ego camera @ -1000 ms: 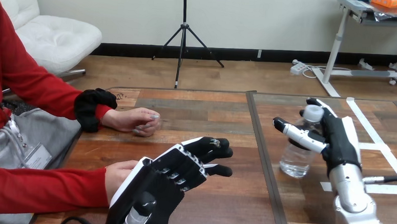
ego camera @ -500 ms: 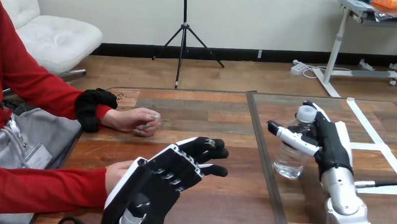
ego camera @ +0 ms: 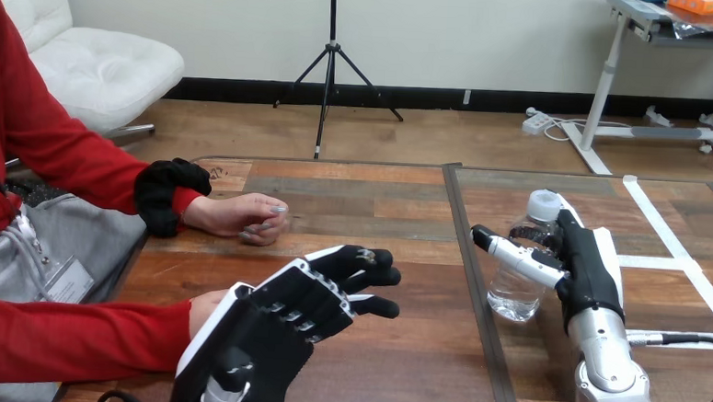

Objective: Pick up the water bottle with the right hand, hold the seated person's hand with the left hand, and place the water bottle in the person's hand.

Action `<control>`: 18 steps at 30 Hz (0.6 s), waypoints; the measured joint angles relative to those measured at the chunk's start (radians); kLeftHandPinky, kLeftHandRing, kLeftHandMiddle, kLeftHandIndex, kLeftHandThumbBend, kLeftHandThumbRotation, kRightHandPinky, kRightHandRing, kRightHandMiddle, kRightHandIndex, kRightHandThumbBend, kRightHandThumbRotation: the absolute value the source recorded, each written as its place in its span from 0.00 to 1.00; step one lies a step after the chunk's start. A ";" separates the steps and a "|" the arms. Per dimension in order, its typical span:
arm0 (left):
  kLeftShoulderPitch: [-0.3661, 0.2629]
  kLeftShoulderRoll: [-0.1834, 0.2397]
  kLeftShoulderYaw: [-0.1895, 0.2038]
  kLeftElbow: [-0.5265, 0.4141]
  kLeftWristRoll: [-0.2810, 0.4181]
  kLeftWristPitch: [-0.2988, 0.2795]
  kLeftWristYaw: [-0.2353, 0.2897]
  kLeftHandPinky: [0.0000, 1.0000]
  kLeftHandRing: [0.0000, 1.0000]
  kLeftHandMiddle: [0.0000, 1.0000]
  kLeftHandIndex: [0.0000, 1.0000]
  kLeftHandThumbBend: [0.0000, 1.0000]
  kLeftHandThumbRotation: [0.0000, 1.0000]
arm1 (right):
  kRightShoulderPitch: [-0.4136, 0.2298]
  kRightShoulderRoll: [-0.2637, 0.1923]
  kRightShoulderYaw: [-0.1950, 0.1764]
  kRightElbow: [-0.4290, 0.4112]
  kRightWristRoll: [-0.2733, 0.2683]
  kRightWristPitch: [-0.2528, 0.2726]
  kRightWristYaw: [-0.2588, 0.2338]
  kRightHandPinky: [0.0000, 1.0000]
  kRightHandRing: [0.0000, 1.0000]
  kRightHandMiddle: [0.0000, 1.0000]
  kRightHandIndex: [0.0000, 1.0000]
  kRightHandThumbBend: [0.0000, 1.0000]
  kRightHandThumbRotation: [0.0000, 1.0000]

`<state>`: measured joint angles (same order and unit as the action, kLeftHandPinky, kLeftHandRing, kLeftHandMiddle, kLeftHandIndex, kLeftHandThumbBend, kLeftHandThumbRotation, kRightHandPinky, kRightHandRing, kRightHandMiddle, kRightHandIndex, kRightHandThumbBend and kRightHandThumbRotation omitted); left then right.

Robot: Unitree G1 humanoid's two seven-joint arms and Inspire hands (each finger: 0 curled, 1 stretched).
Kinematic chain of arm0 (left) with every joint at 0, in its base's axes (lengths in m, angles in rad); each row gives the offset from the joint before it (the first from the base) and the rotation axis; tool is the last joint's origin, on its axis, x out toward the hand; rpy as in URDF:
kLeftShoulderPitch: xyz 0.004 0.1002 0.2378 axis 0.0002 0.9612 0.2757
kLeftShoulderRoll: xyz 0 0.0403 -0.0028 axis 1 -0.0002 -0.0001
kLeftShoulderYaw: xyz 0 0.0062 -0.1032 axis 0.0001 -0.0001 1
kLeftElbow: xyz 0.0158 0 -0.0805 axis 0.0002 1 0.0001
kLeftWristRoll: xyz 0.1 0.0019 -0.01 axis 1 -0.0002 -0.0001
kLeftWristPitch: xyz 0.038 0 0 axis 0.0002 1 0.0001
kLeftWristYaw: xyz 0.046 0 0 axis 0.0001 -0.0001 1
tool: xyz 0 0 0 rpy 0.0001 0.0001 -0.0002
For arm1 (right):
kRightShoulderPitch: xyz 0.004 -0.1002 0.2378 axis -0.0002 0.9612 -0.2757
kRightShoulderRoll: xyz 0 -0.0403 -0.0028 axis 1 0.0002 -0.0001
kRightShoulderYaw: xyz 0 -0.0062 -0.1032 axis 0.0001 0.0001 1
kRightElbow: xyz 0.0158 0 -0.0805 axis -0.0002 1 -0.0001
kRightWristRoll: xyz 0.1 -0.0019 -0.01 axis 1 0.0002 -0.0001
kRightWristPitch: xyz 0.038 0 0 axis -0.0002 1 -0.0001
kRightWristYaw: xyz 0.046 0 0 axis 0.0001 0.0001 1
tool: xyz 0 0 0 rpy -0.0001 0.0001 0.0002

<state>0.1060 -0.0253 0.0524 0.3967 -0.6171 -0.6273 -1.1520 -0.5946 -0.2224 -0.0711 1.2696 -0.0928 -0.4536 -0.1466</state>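
Carefully: right hand wrapped round bottle; carry upright toward person's near hand, beside loosely spread left hand; close grip firmly first.

A black tripod stands on the wood-plank floor before a pale wall, a white cushioned chair at left, a white-legged desk at right.

Wood tbl w/ white tape lines on R side.
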 measured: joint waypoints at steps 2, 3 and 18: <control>0.002 0.001 0.000 -0.005 -0.001 0.003 0.000 0.72 0.82 0.83 0.77 0.99 0.78 | 0.001 0.001 -0.003 0.002 0.001 0.000 0.002 0.87 0.93 0.91 0.97 1.00 0.31; 0.003 0.001 0.001 -0.007 -0.001 0.004 0.000 0.72 0.82 0.83 0.77 0.99 0.78 | 0.002 0.002 -0.004 0.004 0.001 0.000 0.003 0.87 0.93 0.91 0.97 1.00 0.31; 0.013 0.003 0.000 -0.040 0.000 0.017 0.002 0.71 0.81 0.82 0.77 1.00 0.78 | 0.007 0.026 -0.016 0.031 0.006 0.021 -0.003 0.87 0.94 0.92 0.96 0.99 0.24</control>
<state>0.1191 -0.0221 0.0527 0.3564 -0.6175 -0.6102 -1.1501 -0.5877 -0.1968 -0.0875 1.3008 -0.0871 -0.4322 -0.1493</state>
